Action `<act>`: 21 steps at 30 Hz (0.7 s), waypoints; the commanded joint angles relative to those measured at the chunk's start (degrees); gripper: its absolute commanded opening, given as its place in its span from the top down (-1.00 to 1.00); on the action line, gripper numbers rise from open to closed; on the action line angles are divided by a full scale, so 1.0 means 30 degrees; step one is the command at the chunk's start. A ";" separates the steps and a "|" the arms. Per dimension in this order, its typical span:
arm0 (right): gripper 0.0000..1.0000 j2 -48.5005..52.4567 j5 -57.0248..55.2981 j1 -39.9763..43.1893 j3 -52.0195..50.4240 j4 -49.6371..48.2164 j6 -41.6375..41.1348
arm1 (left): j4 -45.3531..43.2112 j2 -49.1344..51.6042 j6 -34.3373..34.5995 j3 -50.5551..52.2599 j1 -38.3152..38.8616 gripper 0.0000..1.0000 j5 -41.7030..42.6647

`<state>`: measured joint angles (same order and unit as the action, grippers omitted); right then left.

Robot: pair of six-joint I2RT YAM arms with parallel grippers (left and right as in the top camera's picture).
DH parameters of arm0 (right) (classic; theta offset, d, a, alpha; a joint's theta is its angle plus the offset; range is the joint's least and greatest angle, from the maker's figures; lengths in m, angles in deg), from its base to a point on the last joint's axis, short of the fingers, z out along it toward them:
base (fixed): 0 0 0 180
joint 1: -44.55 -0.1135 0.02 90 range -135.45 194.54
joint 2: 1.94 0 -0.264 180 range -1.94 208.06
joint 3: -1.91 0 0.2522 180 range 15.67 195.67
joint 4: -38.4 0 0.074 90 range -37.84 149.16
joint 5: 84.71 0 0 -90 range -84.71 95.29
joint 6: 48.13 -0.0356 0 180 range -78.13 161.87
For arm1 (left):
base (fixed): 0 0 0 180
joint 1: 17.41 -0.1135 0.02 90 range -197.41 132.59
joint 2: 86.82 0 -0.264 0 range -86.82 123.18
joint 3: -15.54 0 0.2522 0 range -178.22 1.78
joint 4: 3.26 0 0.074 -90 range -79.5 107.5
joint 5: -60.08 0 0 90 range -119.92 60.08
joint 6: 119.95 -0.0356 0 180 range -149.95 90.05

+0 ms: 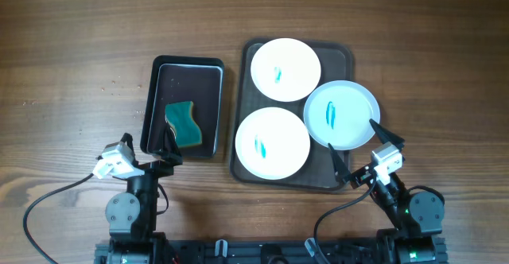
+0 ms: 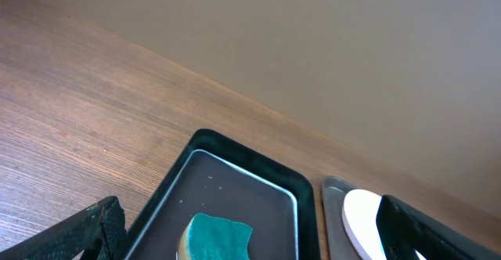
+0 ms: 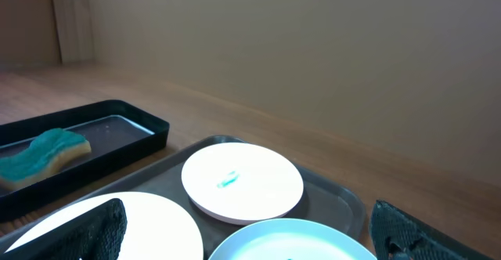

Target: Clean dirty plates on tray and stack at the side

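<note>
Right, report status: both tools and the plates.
Left tool open, empty, at the pan holding the sponge. Right tool open, empty, by the right plate. Three plates on tray, all smeared, none stacked. Nothing in the way.

You are looking at three white plates (image 1: 285, 69) (image 1: 273, 142) (image 1: 341, 114), one dark grey tray (image 1: 337, 56), one black pan (image 1: 151, 97), one teal sponge (image 1: 184, 122) and two grippers, a left gripper (image 1: 159, 149) and a right gripper (image 1: 355, 141).

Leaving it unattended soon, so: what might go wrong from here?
The right plate overhangs the rim of the tray, beside the open right claw; a nudge may tip it off. The sponge lies inside the black pan, so the open left claw may catch its wall reaching in.
</note>
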<state>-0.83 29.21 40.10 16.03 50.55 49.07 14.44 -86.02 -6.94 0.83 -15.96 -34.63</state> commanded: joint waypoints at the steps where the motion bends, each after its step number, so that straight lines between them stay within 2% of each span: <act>1: -1.00 -0.0153 -0.0058 0.0080 -0.0022 -0.0095 0.0102 | -0.0117 -0.0138 -0.0036 0.0211 0.0102 -1.00 -0.0255; 9: -1.00 -0.0153 -0.0051 0.0080 -0.0022 -0.0153 0.0102 | -0.0109 -0.0138 -0.0022 0.0211 0.0102 -1.00 -0.0036; 14: -1.00 -0.0153 0.0299 0.0080 -0.0022 -0.0415 -0.0080 | -0.0408 -0.0138 -0.0029 0.0211 0.0102 -1.00 0.3038; 19: -1.00 -0.0153 0.2266 0.0080 0.0284 -0.3191 -0.2004 | -0.2659 -0.0138 -0.0029 0.0138 0.0102 -1.00 0.4284; 21: -0.99 -0.0109 0.2302 0.0080 0.0984 -0.3038 -0.2550 | -0.3271 -0.0138 -0.0029 -0.0379 0.0102 -1.00 0.4568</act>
<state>-0.83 32.71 40.10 16.21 41.70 46.38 7.38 -86.02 -6.94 1.07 -15.96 -25.47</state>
